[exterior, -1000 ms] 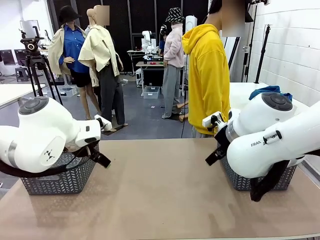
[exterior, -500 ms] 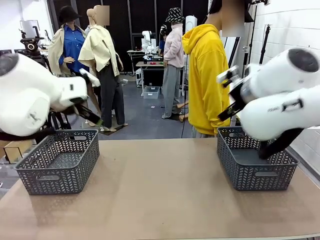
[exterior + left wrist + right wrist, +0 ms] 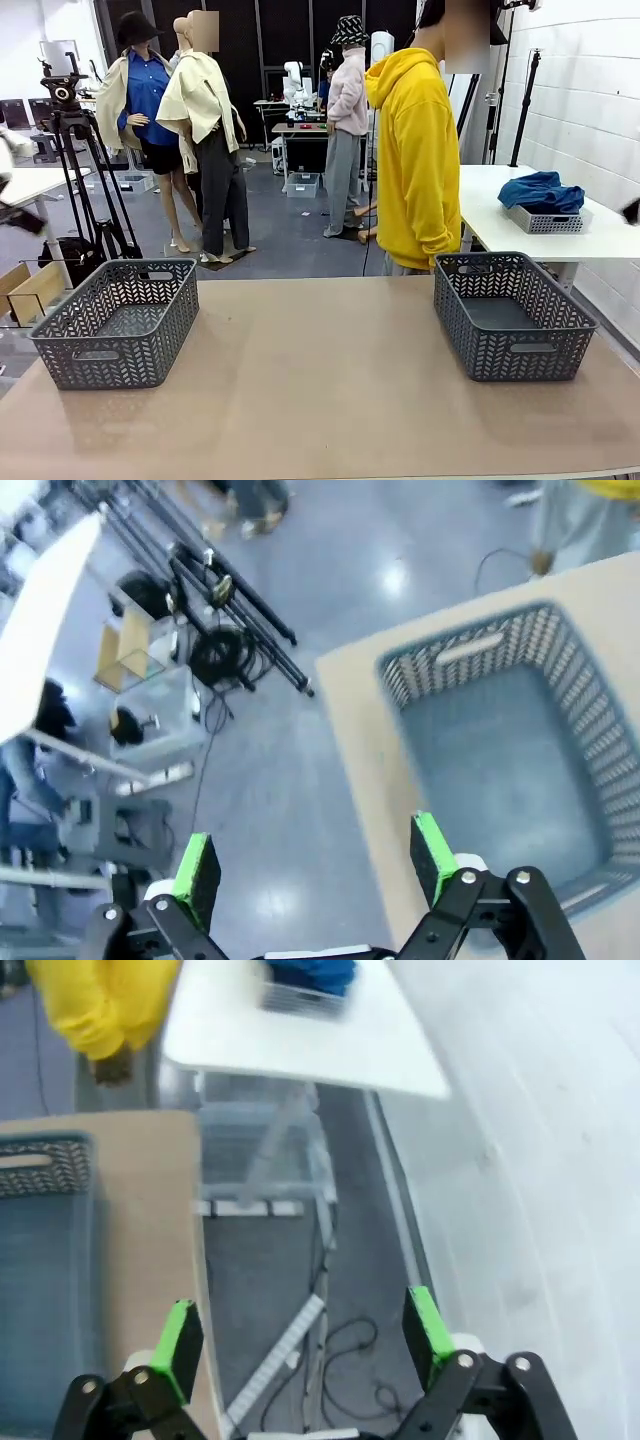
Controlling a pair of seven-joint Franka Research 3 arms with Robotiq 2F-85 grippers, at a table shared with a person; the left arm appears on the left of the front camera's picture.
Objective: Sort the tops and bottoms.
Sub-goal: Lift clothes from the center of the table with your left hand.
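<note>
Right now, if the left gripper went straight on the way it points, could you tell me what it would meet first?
Most likely the grey floor, just off the table edge and beside the basket. The open left gripper has nothing nearer in its line, though depth is unclear.

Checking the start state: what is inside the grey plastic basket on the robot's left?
The grey lattice plastic basket shows only its bare floor, from the left wrist. A finger of the left tool covers one corner.

Surface [image 3: 320, 410], contents:
- left basket [image 3: 120, 362] at the left edge, toward the far side
- right basket [image 3: 510, 352] at the right edge, well apart from it

Behind the far edge: person [image 3: 415, 170], nearer the right basket. Further behind, right: side table [image 3: 488, 215] bearing a small basket [image 3: 545, 223] with a garment [image 3: 540, 190] in it.
</note>
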